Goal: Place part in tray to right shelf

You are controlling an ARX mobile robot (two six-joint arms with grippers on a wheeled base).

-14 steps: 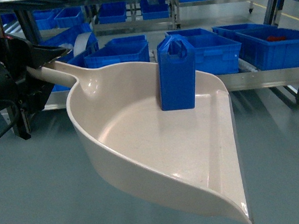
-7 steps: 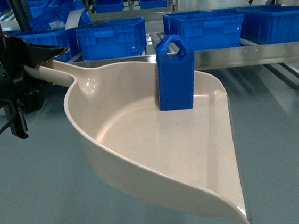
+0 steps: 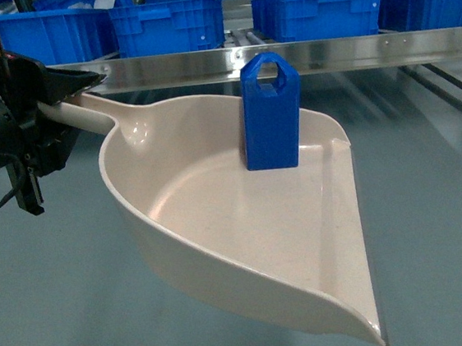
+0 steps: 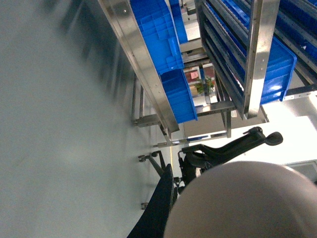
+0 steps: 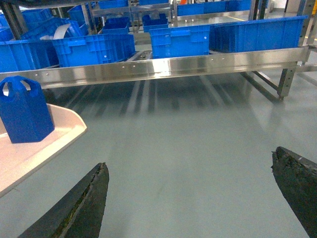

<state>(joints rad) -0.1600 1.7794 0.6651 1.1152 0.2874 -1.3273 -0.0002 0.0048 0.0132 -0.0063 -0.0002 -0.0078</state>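
The beige tray (image 3: pixel 244 221) hangs above the floor, with my left gripper (image 3: pixel 80 88) shut on its long handle at the left. The blue part (image 3: pixel 272 112) stands upright in the tray near its far right wall. Just beyond the tray runs the shiny front rail of the right shelf (image 3: pixel 326 51). In the left wrist view only one dark finger (image 4: pixel 159 210) and the tray's rounded beige surface (image 4: pixel 237 203) show. My right gripper (image 5: pixel 188 158) is open over bare floor, right of the tray (image 5: pixel 29 156) and the part (image 5: pixel 25 110), facing the shelf rail (image 5: pixel 173 64).
Big blue crates (image 3: pixel 166 23) stand in a row on the shelf behind the rail, also blue crates (image 5: pixel 178 39) in the right wrist view. Shelf legs (image 3: pixel 453 83) reach the floor at the right. The left wrist view shows a crate-loaded rack (image 4: pixel 163 64) and a black chair (image 4: pixel 228 146).
The shelf rail and crates have come closer and risen in the head view. The tray, the part in it and my left gripper keep the same place in the view.
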